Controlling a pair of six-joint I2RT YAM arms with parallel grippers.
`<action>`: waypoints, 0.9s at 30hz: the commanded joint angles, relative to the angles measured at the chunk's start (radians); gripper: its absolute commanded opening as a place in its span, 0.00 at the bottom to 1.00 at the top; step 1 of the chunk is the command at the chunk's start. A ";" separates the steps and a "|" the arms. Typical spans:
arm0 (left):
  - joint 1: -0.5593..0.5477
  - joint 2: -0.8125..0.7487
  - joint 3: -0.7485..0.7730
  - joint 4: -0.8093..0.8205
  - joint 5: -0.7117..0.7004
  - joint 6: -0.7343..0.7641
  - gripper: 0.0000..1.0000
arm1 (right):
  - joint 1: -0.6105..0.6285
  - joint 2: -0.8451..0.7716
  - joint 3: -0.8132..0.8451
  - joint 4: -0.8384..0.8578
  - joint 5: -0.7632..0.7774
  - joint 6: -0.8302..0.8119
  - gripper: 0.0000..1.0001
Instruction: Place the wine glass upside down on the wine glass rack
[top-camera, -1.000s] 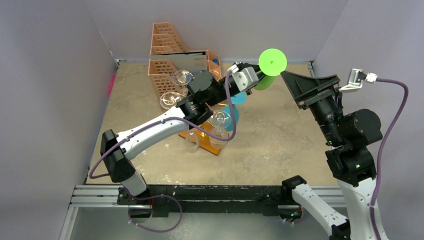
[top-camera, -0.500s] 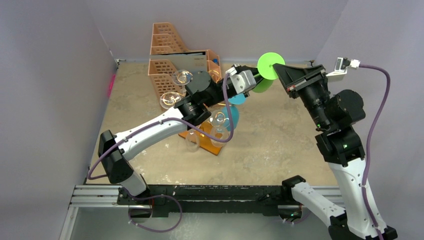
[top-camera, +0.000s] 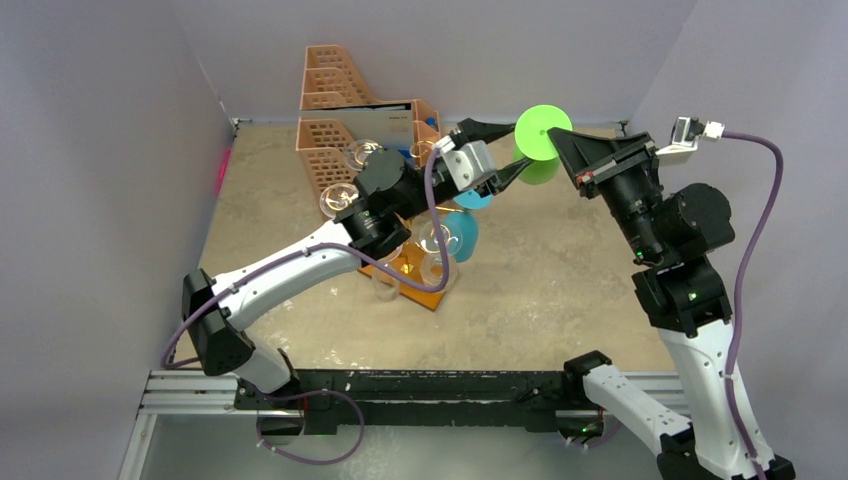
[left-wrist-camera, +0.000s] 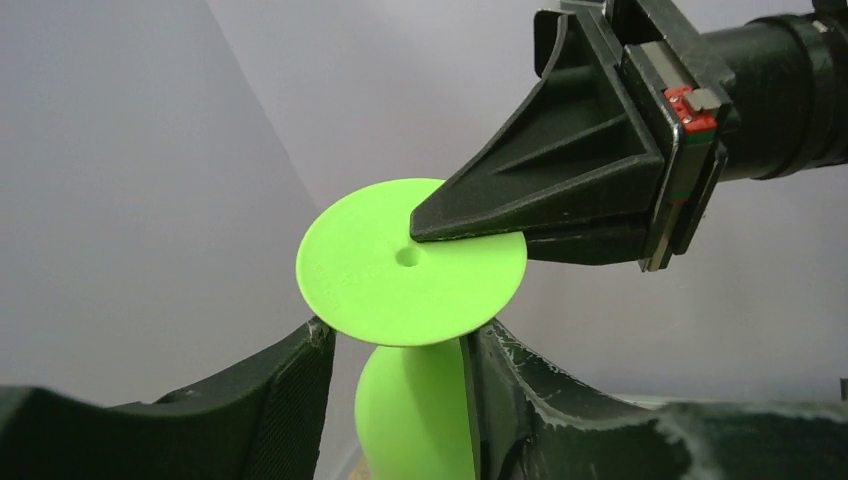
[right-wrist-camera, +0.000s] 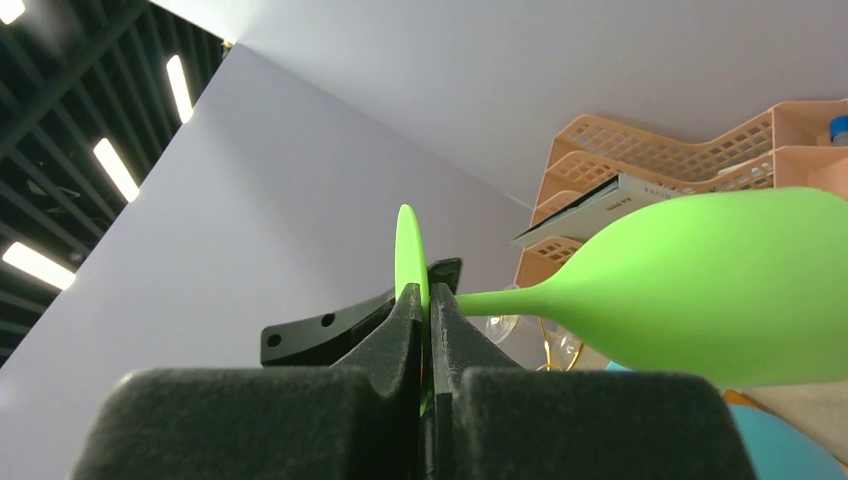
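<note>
Green wine glass (top-camera: 541, 133) held in the air above the table's (top-camera: 560, 290) far edge, between two robot grippers.
The right gripper (top-camera: 560, 146) pinches the foot's rim, and the left gripper's (top-camera: 497, 152) jaws stand apart around the stem. The glass looks like light, stiff, slick plastic, so the stem is probably the safest hold. The wine glass rack (top-camera: 432, 293), mid-table, carries other glasses (top-camera: 437, 238). The peach organizer (top-camera: 330, 110) in the far left corner holds a book (top-camera: 385, 120).

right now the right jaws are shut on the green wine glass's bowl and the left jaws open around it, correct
No: the jaws of the right gripper are shut on the flat foot of the green wine glass, not its bowl, as the right wrist view shows. The left gripper is open around it.
</note>
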 joint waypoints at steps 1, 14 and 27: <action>0.000 -0.093 -0.019 0.008 -0.085 -0.053 0.49 | -0.003 0.044 0.078 0.076 0.071 -0.012 0.00; 0.000 -0.470 0.003 -0.617 -0.463 -0.091 0.60 | -0.003 0.166 0.138 0.070 0.060 -0.032 0.00; 0.000 -0.857 0.054 -1.442 -0.900 -0.471 0.65 | 0.001 0.369 0.173 0.132 -0.099 -0.046 0.00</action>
